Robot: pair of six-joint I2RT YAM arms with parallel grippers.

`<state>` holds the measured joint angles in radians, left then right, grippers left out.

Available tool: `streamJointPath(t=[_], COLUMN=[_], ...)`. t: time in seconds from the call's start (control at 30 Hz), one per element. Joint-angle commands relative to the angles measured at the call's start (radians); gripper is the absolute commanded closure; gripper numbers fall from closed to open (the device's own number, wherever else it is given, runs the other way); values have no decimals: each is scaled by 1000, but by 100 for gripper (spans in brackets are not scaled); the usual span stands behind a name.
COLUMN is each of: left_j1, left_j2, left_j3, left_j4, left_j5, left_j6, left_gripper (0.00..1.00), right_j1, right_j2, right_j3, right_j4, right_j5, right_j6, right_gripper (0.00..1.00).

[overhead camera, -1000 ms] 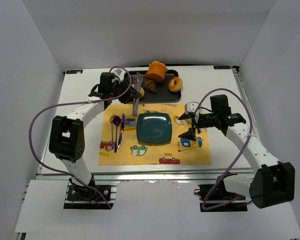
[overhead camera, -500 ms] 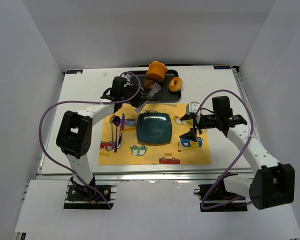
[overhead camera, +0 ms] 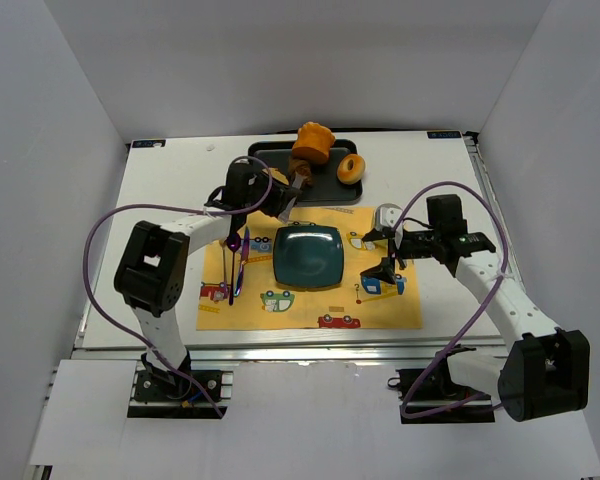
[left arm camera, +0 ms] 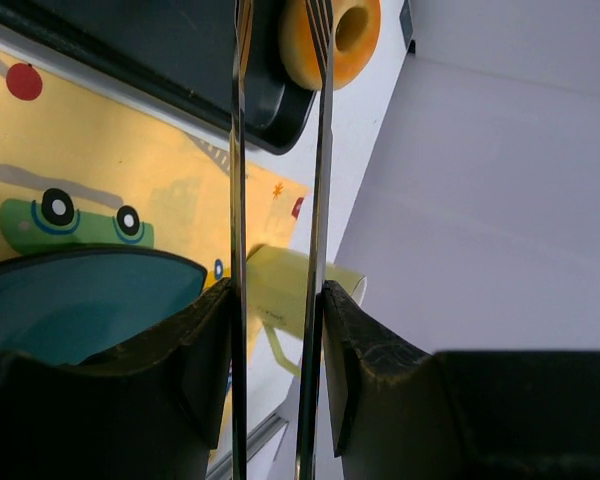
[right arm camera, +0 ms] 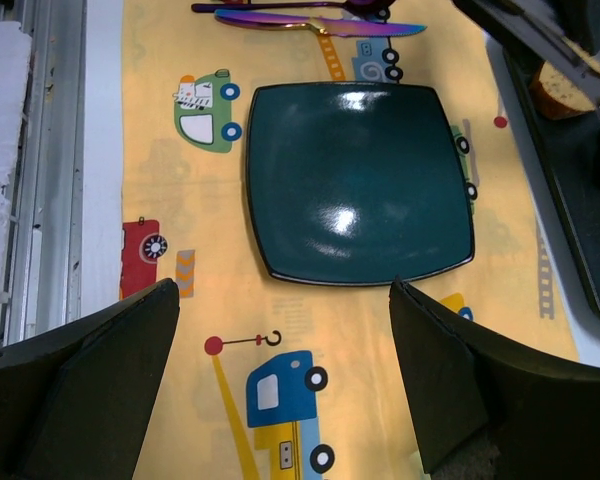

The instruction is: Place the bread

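- Tongs [left arm camera: 239, 200] run lengthwise between the fingers of the left gripper [left arm camera: 277, 340], which can pinch the two steel arms toward each other. Squeezing there drives the far tips together, so the arm can take food without touching it.
- The bread [right arm camera: 566, 88], a small brown croissant, lies near those open tips, not yet gripped, in the black tray [overhead camera: 270, 158], close to the tall orange bun [overhead camera: 312, 143].
- The glazed donut [left arm camera: 298, 50] lies at the tray's right end, apart from the tips, so it does not look like the target.
- The square teal plate [right arm camera: 358, 180] lies bare in the middle of the yellow car-print placemat [overhead camera: 310, 310], just on the robot's side of the tray. I judge it the likely spot for the croissant, a short carry toward the arm bases.
- Iridescent purple cutlery [overhead camera: 235, 262] lies along the plate's left side, out of that path.
- The right gripper [right arm camera: 285, 285] hangs spread wide and holds nothing, over the placemat to the right of the plate. It appears parked clear of the work.
- One risk, as I judge it, is that the ridged, tapered pastry slips from the thin, smooth tips if the squeeze eases.
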<state>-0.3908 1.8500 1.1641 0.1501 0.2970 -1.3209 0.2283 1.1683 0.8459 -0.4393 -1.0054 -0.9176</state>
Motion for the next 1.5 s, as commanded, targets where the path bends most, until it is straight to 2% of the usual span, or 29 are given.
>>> streamJointPath(t=[0.0, 0.43, 1.47], left_j1=[-10, -22, -28], left_j2=[3, 66, 109], left_j3=[-6, 80, 111], left_j4=[65, -70, -6], left_j5=[-36, -42, -22], left_j6=[-78, -52, -90], left_gripper=[51, 51, 46], right_j1=[-7, -12, -17], right_j2=[-22, -16, -15], right_j3=[-19, -19, -42], right_j4=[17, 27, 19], right_j5=[-27, -32, -27], right_j6=[10, 11, -10], right_gripper=[10, 11, 11])
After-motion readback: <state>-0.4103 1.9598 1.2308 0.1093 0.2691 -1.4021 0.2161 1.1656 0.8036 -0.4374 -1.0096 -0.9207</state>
